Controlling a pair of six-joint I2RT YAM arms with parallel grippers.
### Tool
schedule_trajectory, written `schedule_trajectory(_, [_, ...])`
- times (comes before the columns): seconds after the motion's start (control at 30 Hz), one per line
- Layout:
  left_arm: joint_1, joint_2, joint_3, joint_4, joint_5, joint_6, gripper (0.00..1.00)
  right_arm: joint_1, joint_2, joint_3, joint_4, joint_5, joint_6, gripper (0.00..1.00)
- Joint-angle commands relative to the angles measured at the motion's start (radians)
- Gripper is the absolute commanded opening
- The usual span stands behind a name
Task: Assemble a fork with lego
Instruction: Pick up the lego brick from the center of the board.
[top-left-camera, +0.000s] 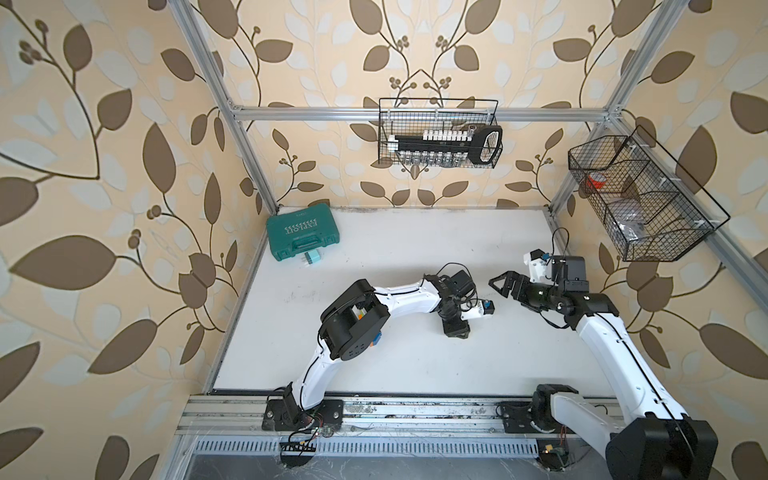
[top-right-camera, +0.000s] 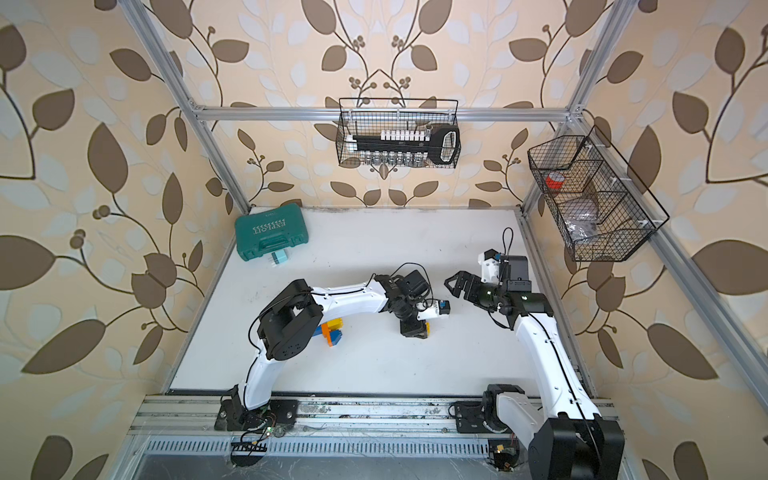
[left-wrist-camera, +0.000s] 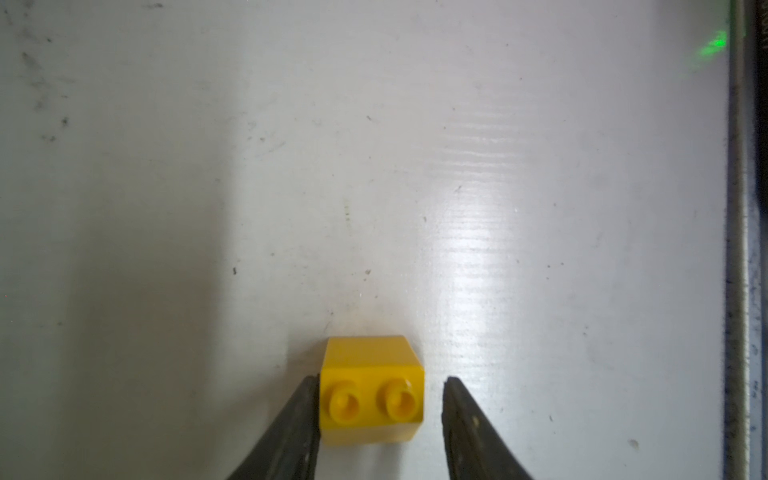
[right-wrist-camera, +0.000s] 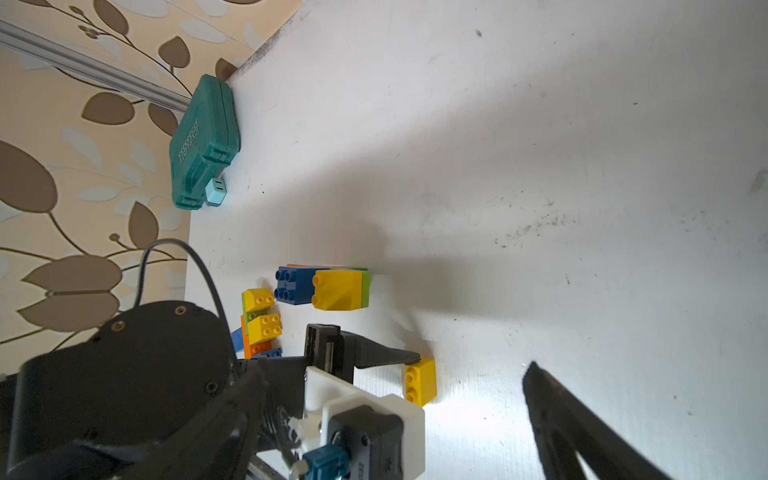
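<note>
My left fingers (left-wrist-camera: 297, 436) straddle one yellow brick (left-wrist-camera: 372, 390) on the table (left-wrist-camera: 374, 166), not yet clamped. My right fingers (right-wrist-camera: 573, 432) hang wide apart, empty. The other bricks (right-wrist-camera: 303, 286) sit clustered apart, so the fork looks barely begun.

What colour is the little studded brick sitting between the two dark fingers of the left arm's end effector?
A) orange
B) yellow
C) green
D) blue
B: the left wrist view shows a yellow brick with two studs resting on the white table between the fingers of the left end effector. One finger is against its side and the other stands a little apart.
</note>
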Motion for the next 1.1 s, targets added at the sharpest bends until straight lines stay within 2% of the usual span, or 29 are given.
schedule_trajectory(0.0, [0.012,0.014,0.041,-0.011,0.03,0.018,0.5,-0.001,0.012,-0.019,0.01,-0.009,0.005,0.99])
schedule_trajectory(0.23, [0.013,0.034,0.057,-0.021,0.038,0.015,0.48,-0.001,0.017,-0.02,0.009,-0.006,0.006,0.99])
schedule_trajectory(0.47, [0.02,0.041,0.066,-0.064,0.045,0.013,0.3,-0.001,0.016,-0.019,0.003,0.003,0.008,0.99])
schedule_trajectory(0.6, [0.027,0.007,0.055,-0.068,0.063,-0.01,0.23,-0.002,0.02,-0.014,-0.005,0.021,0.005,0.99])
schedule_trajectory(0.8, [0.025,-0.182,-0.083,-0.062,0.052,-0.04,0.19,-0.013,0.039,0.012,-0.018,0.019,0.009,0.99])
schedule_trajectory(0.93, [0.028,-0.375,-0.267,-0.013,0.016,-0.02,0.2,-0.024,0.081,0.007,0.028,-0.087,0.041,0.99])
schedule_trajectory(1.0, [0.038,-0.427,-0.303,-0.04,-0.034,0.0,0.19,-0.023,0.091,-0.014,0.089,-0.143,0.082,0.99])
schedule_trajectory(1.07, [0.079,-0.457,-0.305,-0.104,-0.033,0.019,0.16,-0.013,0.105,-0.039,0.159,-0.184,0.143,0.98])
